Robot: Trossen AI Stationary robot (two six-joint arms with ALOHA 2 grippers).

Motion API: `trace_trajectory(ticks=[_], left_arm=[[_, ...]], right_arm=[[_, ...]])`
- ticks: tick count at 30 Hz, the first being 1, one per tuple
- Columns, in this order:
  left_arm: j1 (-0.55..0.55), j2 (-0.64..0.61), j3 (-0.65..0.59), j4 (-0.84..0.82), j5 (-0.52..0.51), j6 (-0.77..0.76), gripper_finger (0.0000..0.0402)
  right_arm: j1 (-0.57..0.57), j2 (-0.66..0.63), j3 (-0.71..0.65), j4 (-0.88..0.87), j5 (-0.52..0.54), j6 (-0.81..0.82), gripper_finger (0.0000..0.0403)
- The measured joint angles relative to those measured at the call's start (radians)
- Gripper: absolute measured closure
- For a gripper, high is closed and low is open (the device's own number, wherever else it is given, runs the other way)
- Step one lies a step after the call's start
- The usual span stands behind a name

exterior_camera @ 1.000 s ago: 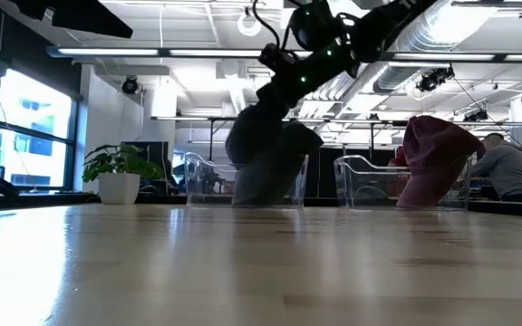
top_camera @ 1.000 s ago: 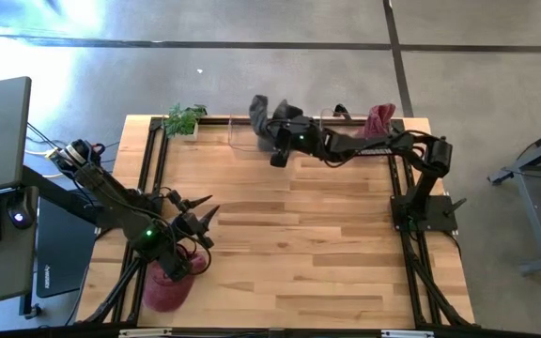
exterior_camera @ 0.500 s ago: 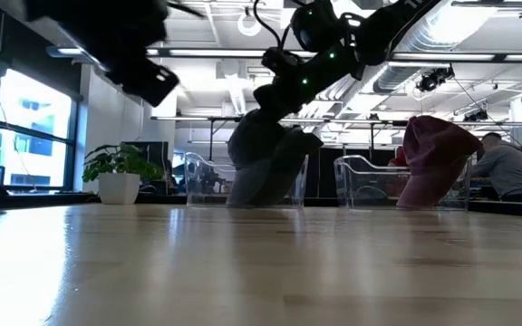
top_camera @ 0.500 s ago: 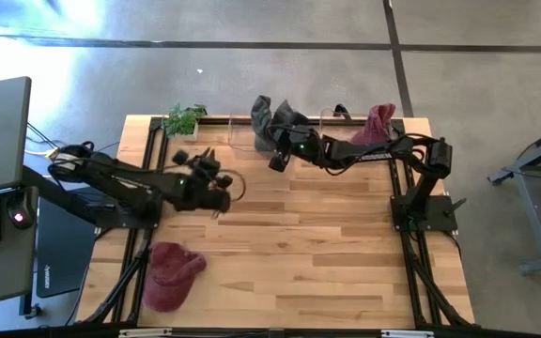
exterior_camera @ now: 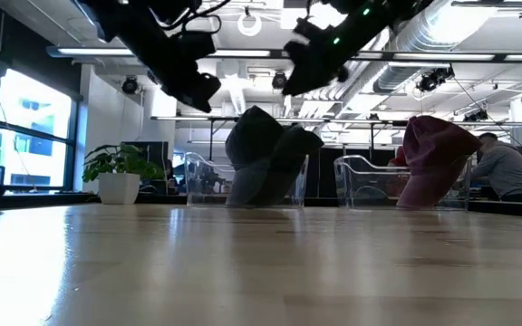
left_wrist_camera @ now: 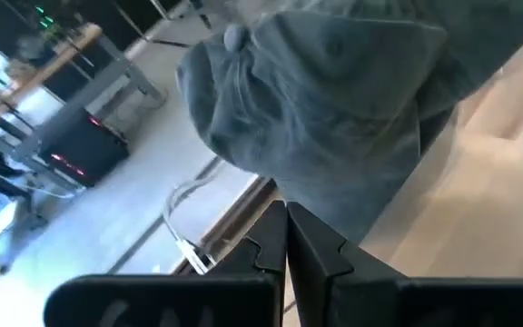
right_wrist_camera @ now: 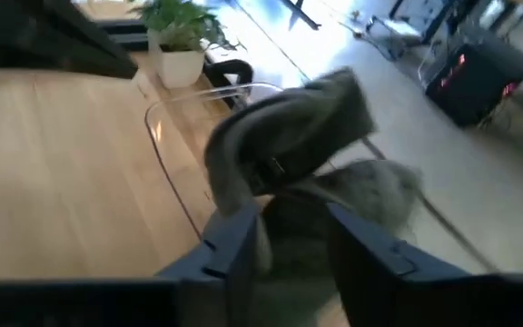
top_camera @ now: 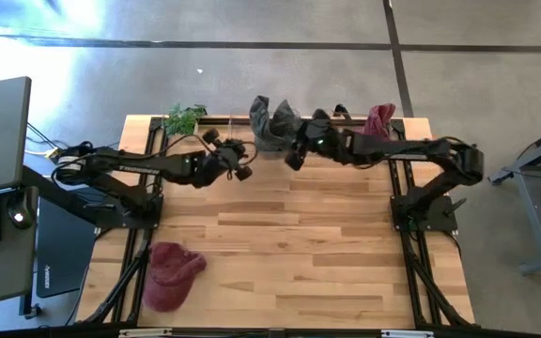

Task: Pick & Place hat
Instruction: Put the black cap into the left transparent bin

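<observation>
A grey hat sits in a clear bin at the table's far edge, bulging above its rim. My right gripper hangs open just above and to the right of it, its fingers clear of the cloth. My left gripper is shut with nothing in it, in the air to the left of the grey hat. A dark red hat lies flat on the table near the front left corner.
A second clear bin stands to the right of the first, with a maroon hat draped over its rim. A potted plant stands at the far left. Bare wood fills the middle of the table.
My left gripper has moved away from beside the dark red hat and swung toward the far edge, up to the grey hat, shutting on the way. My right gripper has let go of the grey hat and drawn up and right. The hat has settled into the bin.
</observation>
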Motion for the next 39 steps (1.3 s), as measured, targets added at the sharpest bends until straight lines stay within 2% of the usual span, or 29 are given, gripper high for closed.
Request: trace_trajectory(ticks=[2, 4, 6, 8, 11, 15, 19, 25, 26, 29, 35, 39], left_arm=[[0.048, 0.001, -0.001, -0.032, 0.055, -0.013, 0.04], [0.098, 0.003, -0.003, -0.043, 0.111, -0.023, 0.04], [0.133, 0.012, -0.002, -0.022, 0.124, -0.023, 0.0401], [0.158, 0.016, -0.002, -0.033, 0.129, -0.018, 0.0401], [0.193, 0.016, -0.003, -0.018, 0.183, -0.01, 0.0401], [0.211, 0.079, -0.002, 0.046, 0.28, 0.058, 0.0401], [0.21, 0.145, -0.002, 0.169, 0.265, 0.111, 0.0401], [0.208, 0.233, -0.002, 0.351, 0.271, 0.202, 0.0401], [0.208, 0.238, -0.002, 0.369, 0.28, 0.219, 0.0401], [0.208, 0.246, -0.002, 0.442, 0.346, 0.286, 0.0401], [0.207, 0.247, -0.002, 0.553, 0.506, 0.385, 0.0401], [0.207, 0.247, -0.002, 0.575, 0.533, 0.418, 0.0401]], right_arm=[[-0.037, -0.056, 0.001, -0.068, -0.048, 0.064, 0.025], [-0.103, -0.09, 0.002, -0.131, -0.174, 0.141, 0.0221], [-0.179, -0.098, 0.002, -0.17, -0.321, 0.208, 0.0195], [-0.24, -0.08, 0.001, -0.189, -0.41, 0.257, 0.0174], [-0.302, -0.024, 0.001, -0.177, -0.513, 0.3, 0.0158], [-0.338, 0.07, 0.0, -0.101, -0.693, 0.325, 0.0162], [-0.35, 0.12, 0.0, 0.016, -0.807, 0.336, 0.0211], [-0.363, 0.118, 0.0, 0.169, -0.939, 0.402, 0.0377], [-0.367, 0.116, 0.0, 0.192, -0.943, 0.419, 0.0388], [-0.38, 0.114, 0.0, 0.281, -0.926, 0.521, 0.0376], [-0.39, 0.112, 0.0, 0.23, -0.692, 0.561, 0.0396], [-0.366, 0.112, 0.0, 0.149, -0.602, 0.538, 0.0372]])
